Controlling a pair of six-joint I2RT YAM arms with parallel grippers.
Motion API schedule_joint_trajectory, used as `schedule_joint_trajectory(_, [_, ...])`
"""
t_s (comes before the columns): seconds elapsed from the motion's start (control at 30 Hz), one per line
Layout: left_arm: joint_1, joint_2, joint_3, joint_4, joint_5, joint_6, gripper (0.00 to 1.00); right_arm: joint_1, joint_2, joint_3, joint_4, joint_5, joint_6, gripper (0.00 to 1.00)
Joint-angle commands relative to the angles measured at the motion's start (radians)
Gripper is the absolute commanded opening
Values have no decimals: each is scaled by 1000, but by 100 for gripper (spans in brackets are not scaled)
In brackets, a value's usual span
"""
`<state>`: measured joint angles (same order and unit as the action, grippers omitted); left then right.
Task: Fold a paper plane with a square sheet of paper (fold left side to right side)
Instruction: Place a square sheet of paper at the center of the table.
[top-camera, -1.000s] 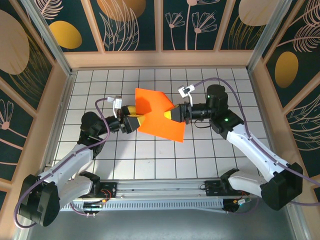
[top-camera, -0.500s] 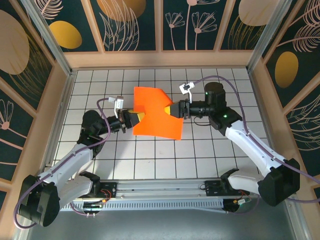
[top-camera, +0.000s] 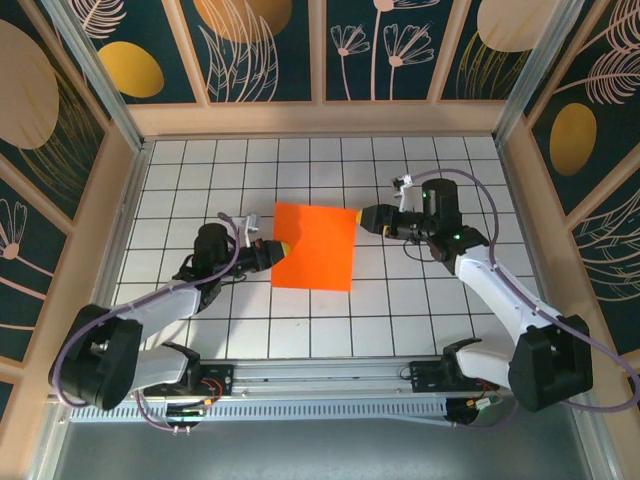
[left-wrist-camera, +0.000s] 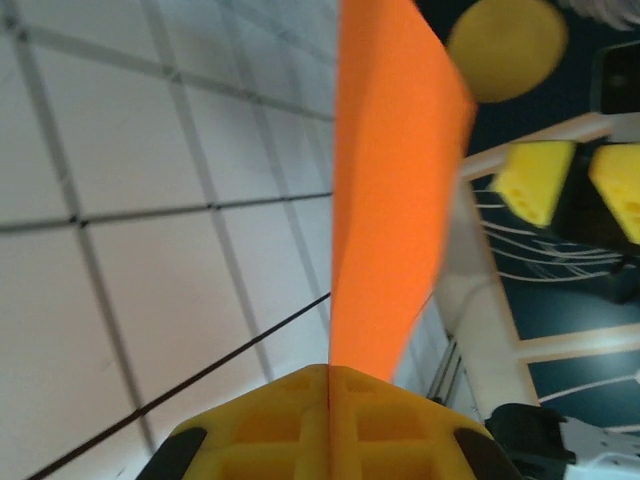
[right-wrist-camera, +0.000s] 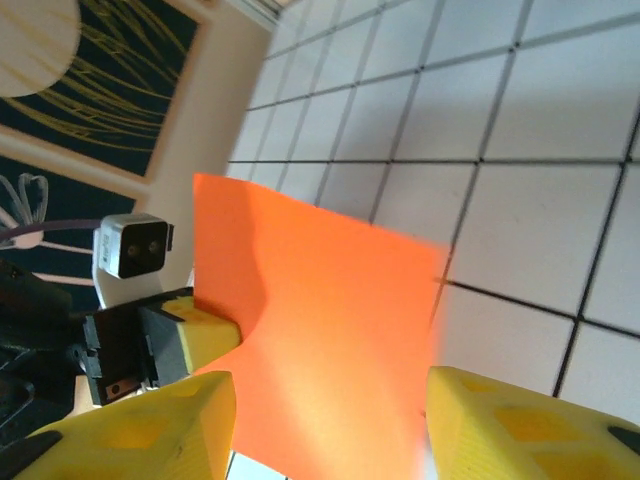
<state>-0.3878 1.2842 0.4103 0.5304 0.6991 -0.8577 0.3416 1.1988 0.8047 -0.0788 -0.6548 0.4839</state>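
Note:
The square sheet of paper (top-camera: 318, 245) is bright orange and lies spread out, nearly flat, over the middle of the white grid floor. My left gripper (top-camera: 279, 249) is shut on its left edge. In the left wrist view the yellow jaws (left-wrist-camera: 329, 372) meet with the sheet (left-wrist-camera: 385, 200) running up from between them. My right gripper (top-camera: 366, 217) stands open at the sheet's far right corner. In the right wrist view its fingers (right-wrist-camera: 328, 392) are spread wide, and the sheet (right-wrist-camera: 330, 290) sits ahead of them unpinched. No folded paper plane is in view.
Wooden walls with dark flowered panels (top-camera: 320, 120) enclose the grid floor (top-camera: 420, 300) on three sides. A metal rail (top-camera: 320, 385) with both arm bases runs along the near edge. Open floor lies in front of and behind the sheet.
The left gripper shut on the sheet's left edge and moved down. The right gripper opened, released the sheet and drew back right. The bent, raised sheet flattened out.

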Motion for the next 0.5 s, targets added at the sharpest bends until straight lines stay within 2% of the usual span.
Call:
schedule_joint_trajectory(0.0, [3,68,-8,-56,-25,-8,0,-1,38,-52,51,58,46,44])
schedule_joint_trajectory(0.13, [3,145,13,-99,-20,29,0,19,95,-95,105,73,88,31])
schedule_joint_trajectory(0.3, [3,184,61,-215,-66,92,0,92,200,-91,127,129,99,14])
schedule_joint_trajectory(0.47, [3,202,65,-225,-71,91,0,161,333,-48,137,172,101,0])
